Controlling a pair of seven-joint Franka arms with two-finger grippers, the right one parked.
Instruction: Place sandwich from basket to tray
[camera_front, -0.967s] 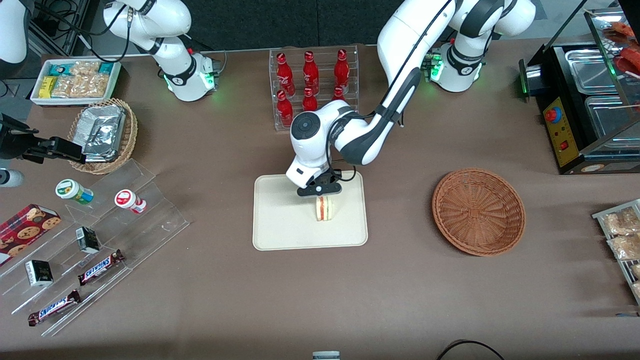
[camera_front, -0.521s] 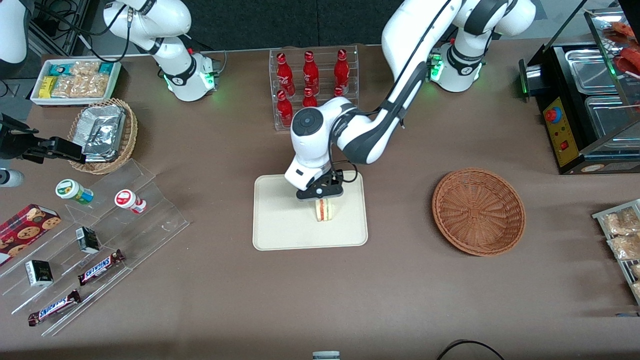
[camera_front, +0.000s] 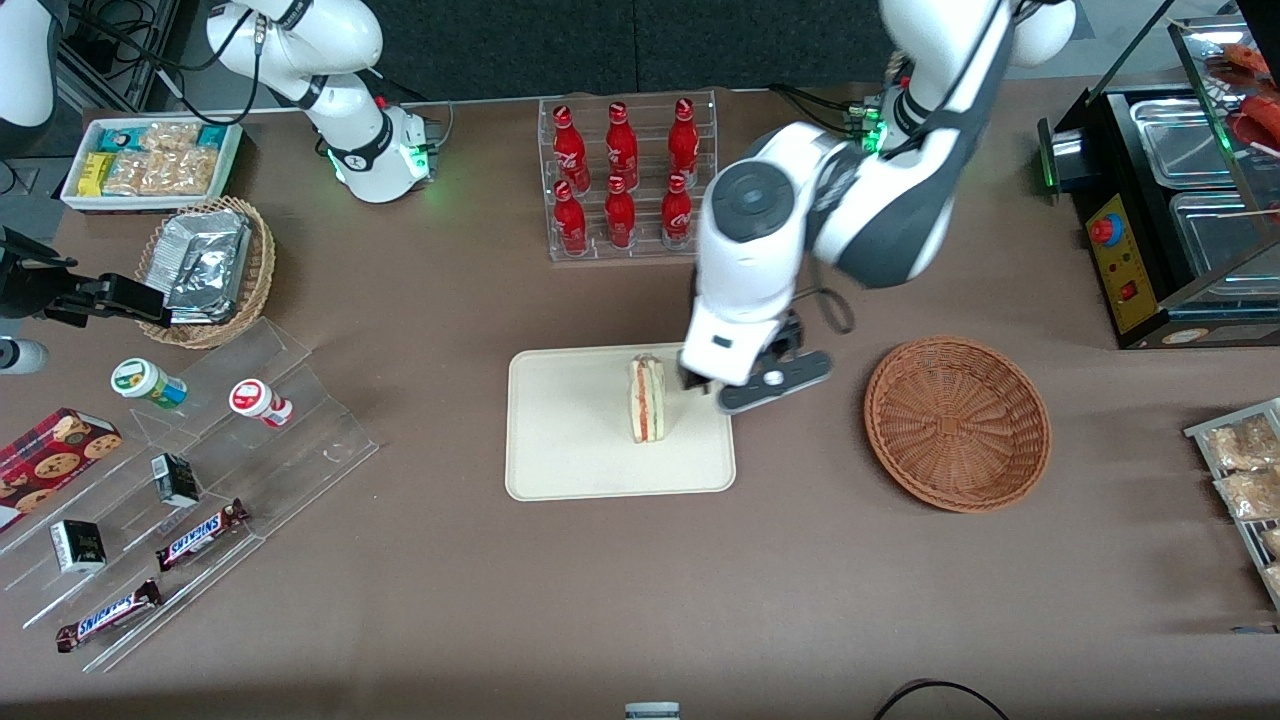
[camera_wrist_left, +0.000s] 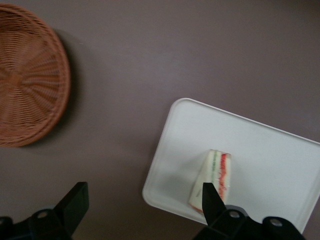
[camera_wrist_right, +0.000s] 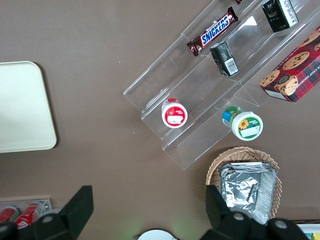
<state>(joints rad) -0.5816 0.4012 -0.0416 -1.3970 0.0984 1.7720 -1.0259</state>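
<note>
The sandwich (camera_front: 646, 399), a cream wedge with a red and green filling stripe, lies on the cream-white tray (camera_front: 570, 450). It also shows in the left wrist view (camera_wrist_left: 214, 178) on the tray (camera_wrist_left: 250, 145). My left gripper (camera_front: 752, 385) is open and empty, raised above the table beside the tray's edge, between the tray and the reddish-brown wicker basket (camera_front: 957, 421). In the left wrist view the gripper (camera_wrist_left: 142, 200) has its fingers wide apart with nothing between them. The basket (camera_wrist_left: 27, 75) holds nothing.
A clear rack of red bottles (camera_front: 625, 170) stands farther from the front camera than the tray. A clear stepped display with snack bars and cups (camera_front: 190, 480) lies toward the parked arm's end. A black appliance (camera_front: 1160, 210) and packet trays (camera_front: 1245, 470) lie toward the working arm's end.
My gripper let go of the sandwich, rose and moved off the tray toward the basket. The sandwich stays on the tray.
</note>
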